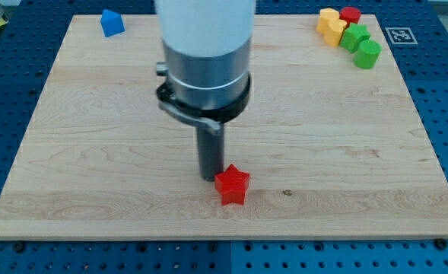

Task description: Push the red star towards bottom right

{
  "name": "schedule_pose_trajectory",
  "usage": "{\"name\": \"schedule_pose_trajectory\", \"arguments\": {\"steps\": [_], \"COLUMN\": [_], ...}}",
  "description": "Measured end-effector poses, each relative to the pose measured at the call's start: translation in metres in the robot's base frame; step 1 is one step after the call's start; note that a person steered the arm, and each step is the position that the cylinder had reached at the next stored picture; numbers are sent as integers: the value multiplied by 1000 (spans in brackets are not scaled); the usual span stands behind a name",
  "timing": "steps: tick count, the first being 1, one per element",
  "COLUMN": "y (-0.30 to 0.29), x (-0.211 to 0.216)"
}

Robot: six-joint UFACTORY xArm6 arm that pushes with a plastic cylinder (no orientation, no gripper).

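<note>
Near the front edge of the table (71, 152), about at centre, the red star (232, 186) is seen with my tip (211, 179) pressed against its far left side. No jaws are carried by the end effector, so nothing is held. At the far edge, a blue block (112, 22) is found on the left, while yellow blocks (331, 25), a red block (351, 14) and green blocks (361, 44) are clustered at the right corner.

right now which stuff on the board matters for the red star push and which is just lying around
In the job:
- red star, low on the board
- my tip, touching the star's upper left side

Lying about:
- blue block, top left
- two yellow blocks, red block and two green blocks, top right
</note>
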State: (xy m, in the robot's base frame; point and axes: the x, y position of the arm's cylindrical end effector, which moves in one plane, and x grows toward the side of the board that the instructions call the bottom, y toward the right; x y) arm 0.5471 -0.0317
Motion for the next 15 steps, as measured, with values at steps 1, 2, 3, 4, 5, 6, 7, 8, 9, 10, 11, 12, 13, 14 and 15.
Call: {"name": "schedule_pose_trajectory", "arguments": {"steps": [1, 2, 3, 4, 5, 6, 7, 8, 9, 10, 11, 12, 13, 14, 15], "y": [-12, 13, 58, 80, 80, 75, 75, 78, 88, 112, 113, 125, 148, 178, 195], "x": [23, 31, 36, 33, 9, -12, -34, -37, -8, -6, -35, -56, -40, -21, -6]}}
